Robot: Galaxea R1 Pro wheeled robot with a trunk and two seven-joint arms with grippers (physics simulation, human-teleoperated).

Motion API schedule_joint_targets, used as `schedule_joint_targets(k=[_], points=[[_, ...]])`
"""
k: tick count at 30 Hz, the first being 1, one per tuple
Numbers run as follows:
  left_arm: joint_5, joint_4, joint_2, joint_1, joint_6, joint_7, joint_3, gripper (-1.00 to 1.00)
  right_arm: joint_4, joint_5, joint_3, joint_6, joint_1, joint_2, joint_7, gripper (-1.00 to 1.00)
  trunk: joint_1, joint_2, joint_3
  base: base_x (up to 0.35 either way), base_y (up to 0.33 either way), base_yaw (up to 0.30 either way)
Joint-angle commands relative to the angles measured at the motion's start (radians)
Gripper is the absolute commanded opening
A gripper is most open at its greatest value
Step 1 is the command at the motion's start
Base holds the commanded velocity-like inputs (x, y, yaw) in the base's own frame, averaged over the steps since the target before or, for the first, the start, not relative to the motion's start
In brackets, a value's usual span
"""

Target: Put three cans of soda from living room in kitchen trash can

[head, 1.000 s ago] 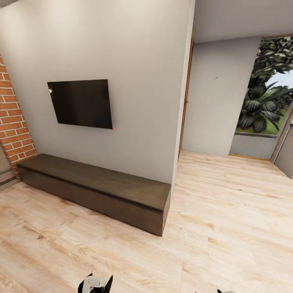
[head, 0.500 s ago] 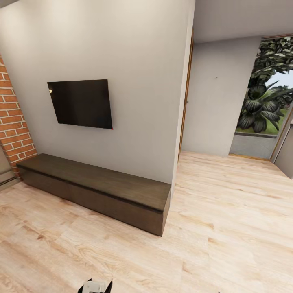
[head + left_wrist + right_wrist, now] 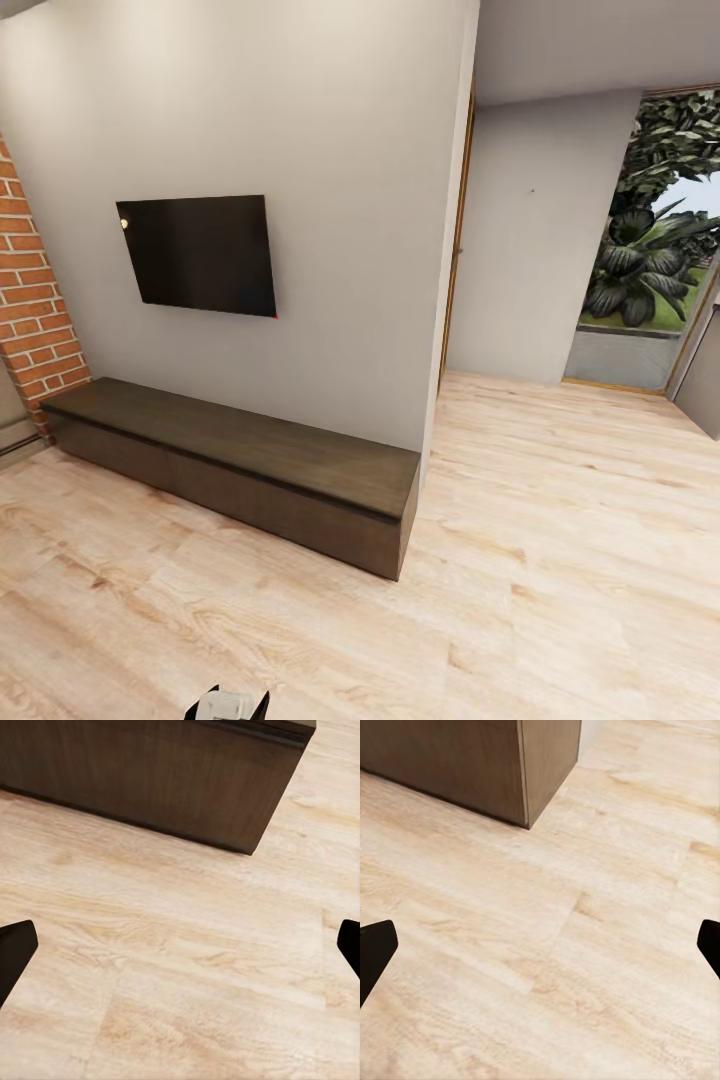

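The three can of soda and the tash can are out of view. I am in the living room, facing a grey wall with a black TV (image 3: 198,254) above a long, low dark-wood cabinet (image 3: 240,470). My left gripper (image 3: 180,945) hangs open over bare light wood floor, near one end of the cabinet (image 3: 150,780), with nothing between its black fingertips (image 3: 15,949). My right gripper (image 3: 540,945) is open too, empty, over the floor beside the cabinet's corner (image 3: 525,772). A bit of my left arm (image 3: 230,705) peeks in at the head view's lower edge.
A red brick wall (image 3: 30,300) stands at the far left. Right of the TV wall, a wood-framed doorway (image 3: 455,250) and open floor (image 3: 560,480) lead toward a glass door with plants behind it (image 3: 650,250).
My left arm has sunk lower at the bottom edge of the head view, and the sliver of my right arm there has dropped out of sight. The room has not shifted.
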Motion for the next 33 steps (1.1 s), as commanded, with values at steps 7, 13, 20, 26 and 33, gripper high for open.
schedule_joint_targets(k=[7,13,20,26,33], points=[[0.000,0.016,-0.001,0.000,0.001,0.000,0.001,1.00,-0.001,0.000,0.000,0.001,0.000,0.004,0.000,1.00,0.000,0.000,0.000,0.000,0.000,0.000],[0.001,0.070,0.000,0.000,0.000,0.000,0.001,1.00,-0.004,0.002,0.003,-0.009,0.000,0.009,0.000,1.00,0.000,0.000,0.000,0.000,0.000,0.000],[0.001,0.081,0.000,0.000,0.000,0.000,0.000,1.00,-0.012,0.002,0.004,-0.021,0.000,0.010,-0.001,1.00,0.000,0.000,0.000,0.000,0.000,0.000],[0.001,0.083,0.000,-0.001,0.000,0.000,0.000,1.00,-0.015,0.002,0.005,-0.023,0.000,0.010,-0.003,1.00,0.000,0.000,0.000,0.000,0.000,0.000],[0.000,0.084,0.000,-0.001,0.000,0.000,0.000,1.00,-0.015,0.002,0.007,-0.023,0.000,0.014,-0.009,1.00,0.000,0.000,-0.002,0.000,0.000,0.044]])
